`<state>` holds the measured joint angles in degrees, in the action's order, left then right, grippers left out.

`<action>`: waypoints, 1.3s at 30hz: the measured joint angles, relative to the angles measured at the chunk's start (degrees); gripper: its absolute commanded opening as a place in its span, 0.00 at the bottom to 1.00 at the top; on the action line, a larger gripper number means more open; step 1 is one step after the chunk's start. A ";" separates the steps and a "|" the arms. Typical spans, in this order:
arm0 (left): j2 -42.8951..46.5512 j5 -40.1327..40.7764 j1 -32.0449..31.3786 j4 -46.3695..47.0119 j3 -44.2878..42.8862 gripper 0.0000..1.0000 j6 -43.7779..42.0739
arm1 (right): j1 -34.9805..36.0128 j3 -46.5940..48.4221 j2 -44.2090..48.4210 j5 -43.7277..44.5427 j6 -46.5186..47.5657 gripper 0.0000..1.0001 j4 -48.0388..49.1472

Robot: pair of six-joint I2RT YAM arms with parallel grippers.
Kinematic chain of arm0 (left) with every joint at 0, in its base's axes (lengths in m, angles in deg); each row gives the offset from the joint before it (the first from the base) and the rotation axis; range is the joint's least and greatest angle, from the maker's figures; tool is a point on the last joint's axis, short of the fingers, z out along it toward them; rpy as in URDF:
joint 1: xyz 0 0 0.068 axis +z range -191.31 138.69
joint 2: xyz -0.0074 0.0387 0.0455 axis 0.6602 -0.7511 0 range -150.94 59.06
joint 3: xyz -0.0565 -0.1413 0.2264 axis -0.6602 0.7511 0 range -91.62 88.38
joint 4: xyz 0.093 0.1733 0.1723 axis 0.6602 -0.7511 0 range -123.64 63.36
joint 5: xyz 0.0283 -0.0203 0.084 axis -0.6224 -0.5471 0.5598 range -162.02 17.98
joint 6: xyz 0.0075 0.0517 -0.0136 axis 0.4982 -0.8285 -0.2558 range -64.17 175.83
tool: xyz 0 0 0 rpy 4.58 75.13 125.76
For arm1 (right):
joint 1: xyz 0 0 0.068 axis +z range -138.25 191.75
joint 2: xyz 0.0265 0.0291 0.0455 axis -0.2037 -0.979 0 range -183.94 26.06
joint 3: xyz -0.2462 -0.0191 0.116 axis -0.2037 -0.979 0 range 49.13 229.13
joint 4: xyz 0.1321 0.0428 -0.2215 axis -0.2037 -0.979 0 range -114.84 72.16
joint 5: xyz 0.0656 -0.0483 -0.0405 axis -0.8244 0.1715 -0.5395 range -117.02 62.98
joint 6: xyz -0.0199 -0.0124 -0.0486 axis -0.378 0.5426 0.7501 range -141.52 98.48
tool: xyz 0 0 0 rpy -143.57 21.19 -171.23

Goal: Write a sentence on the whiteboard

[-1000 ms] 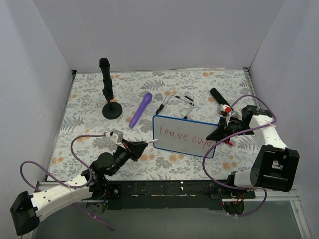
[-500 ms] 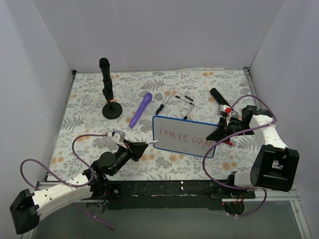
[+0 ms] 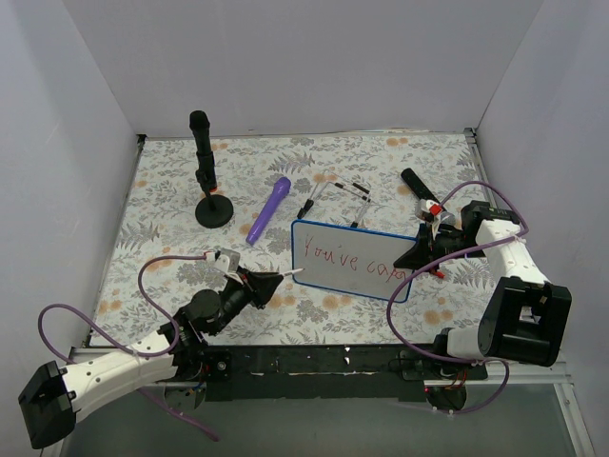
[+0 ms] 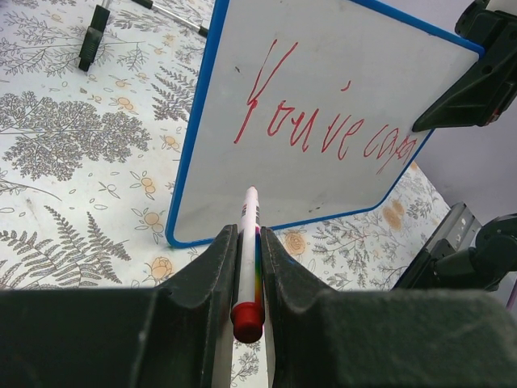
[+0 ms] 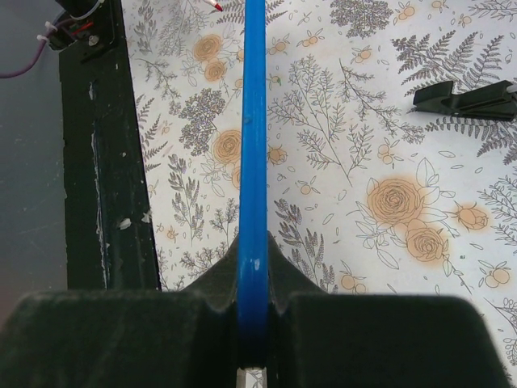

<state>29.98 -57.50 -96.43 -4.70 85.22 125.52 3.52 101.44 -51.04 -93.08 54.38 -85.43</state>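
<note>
Plain white walls [image 3: 285, 57] enclose three sides of a table [image 3: 381, 162] with a fern-and-flower patterned top.

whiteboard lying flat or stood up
Stood up at a tilt: the whiteboard rises off the table from its lower edge, and the right gripper clamps its rim, with table visible either side.
</note>
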 measured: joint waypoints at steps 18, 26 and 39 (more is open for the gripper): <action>-5.92 -9.31 7.23 3.58 0.00 0.00 0.66 | 0.00 0.00 0.04 0.20 -2.56 0.01 0.87; -6.01 -14.78 8.31 4.92 -0.46 0.00 0.66 | 0.00 0.00 0.04 0.26 -3.76 0.01 1.46; -4.31 -15.41 8.31 4.57 -0.46 0.00 0.66 | 0.00 -0.04 0.26 0.31 -4.22 0.01 1.75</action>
<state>25.67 -72.91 -88.12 -0.14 84.76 126.18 3.52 101.40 -50.78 -92.77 50.16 -83.68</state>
